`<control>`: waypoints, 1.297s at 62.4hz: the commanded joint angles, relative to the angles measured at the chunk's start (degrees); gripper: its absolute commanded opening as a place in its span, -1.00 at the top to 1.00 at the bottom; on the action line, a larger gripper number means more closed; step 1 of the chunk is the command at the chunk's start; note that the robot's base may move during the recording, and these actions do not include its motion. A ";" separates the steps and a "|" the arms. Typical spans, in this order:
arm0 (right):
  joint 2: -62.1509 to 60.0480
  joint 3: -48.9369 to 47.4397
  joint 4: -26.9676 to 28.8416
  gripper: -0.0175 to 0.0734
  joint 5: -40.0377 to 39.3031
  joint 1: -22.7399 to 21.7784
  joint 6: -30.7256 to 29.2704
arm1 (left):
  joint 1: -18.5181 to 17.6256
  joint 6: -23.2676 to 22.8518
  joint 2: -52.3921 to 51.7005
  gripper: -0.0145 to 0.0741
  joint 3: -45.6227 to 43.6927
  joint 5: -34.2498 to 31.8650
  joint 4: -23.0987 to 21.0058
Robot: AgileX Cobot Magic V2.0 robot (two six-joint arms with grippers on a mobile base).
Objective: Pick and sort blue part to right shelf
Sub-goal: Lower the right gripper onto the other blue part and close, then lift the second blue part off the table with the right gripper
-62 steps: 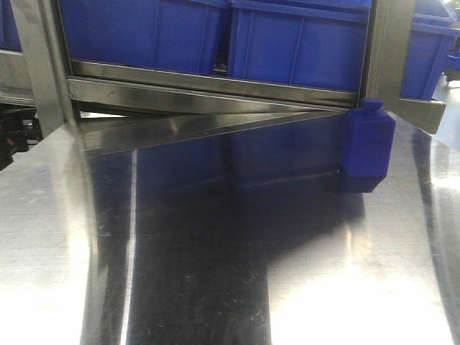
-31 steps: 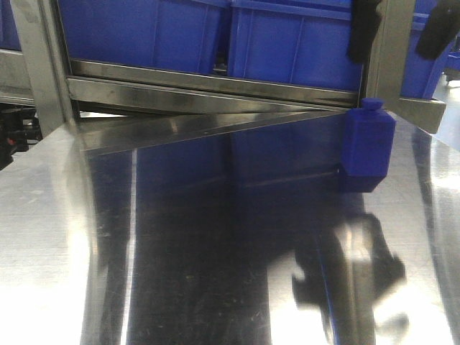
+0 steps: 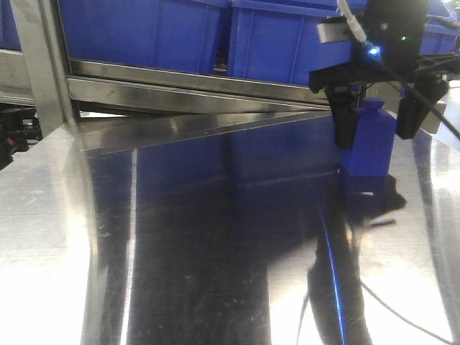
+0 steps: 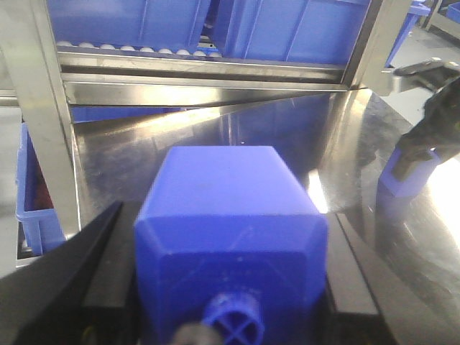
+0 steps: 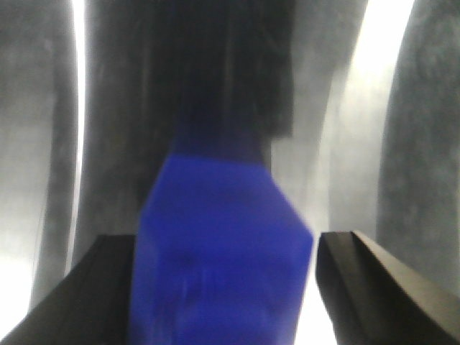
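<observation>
A blue part [image 3: 370, 154] stands upright on the steel table at the right, just in front of the right shelf's flat front rail [image 3: 215, 92]. My right gripper [image 3: 374, 133] is open and straddles it from above, one finger on each side. In the right wrist view the part [image 5: 223, 280] fills the space between the fingers [image 5: 108, 287], with a gap on the right side. My left gripper [image 4: 228, 215] is shut on a second blue part [image 4: 230, 180] with a round cross-marked cap facing the camera. That view also shows the standing part [image 4: 411, 172].
Large blue bins [image 3: 144, 29] sit on the shelf above the rail, on lines of small rollers [image 4: 129, 49]. Steel uprights [image 3: 36, 65] frame the shelf. The reflective steel table [image 3: 215, 251] spreads in front. A cable [image 3: 431, 100] hangs from the right arm.
My right gripper has come down from the top edge of the front view and now straddles the standing blue part. The part itself has not moved.
</observation>
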 commanded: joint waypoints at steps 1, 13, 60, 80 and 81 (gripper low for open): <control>-2.87 -2.14 -1.18 -0.63 -4.05 -0.38 0.08 | -0.38 -0.11 0.04 -0.04 -1.62 -4.89 -1.94; -2.48 -2.14 -0.99 -0.19 -4.59 -0.38 0.01 | -0.38 -0.11 0.04 -0.04 -1.62 -7.31 -1.77; -15.66 8.31 -0.88 -0.01 -10.93 3.01 -0.11 | -0.38 -0.11 -29.67 -0.04 19.14 -17.34 12.09; -40.31 30.90 -1.87 -0.01 -27.31 4.67 -0.27 | -0.38 -0.11 -33.87 -0.04 20.11 -16.43 12.68; -41.53 32.54 -2.00 -0.01 -27.92 4.67 -0.37 | -0.38 -0.11 -33.87 -0.04 20.11 -16.43 12.68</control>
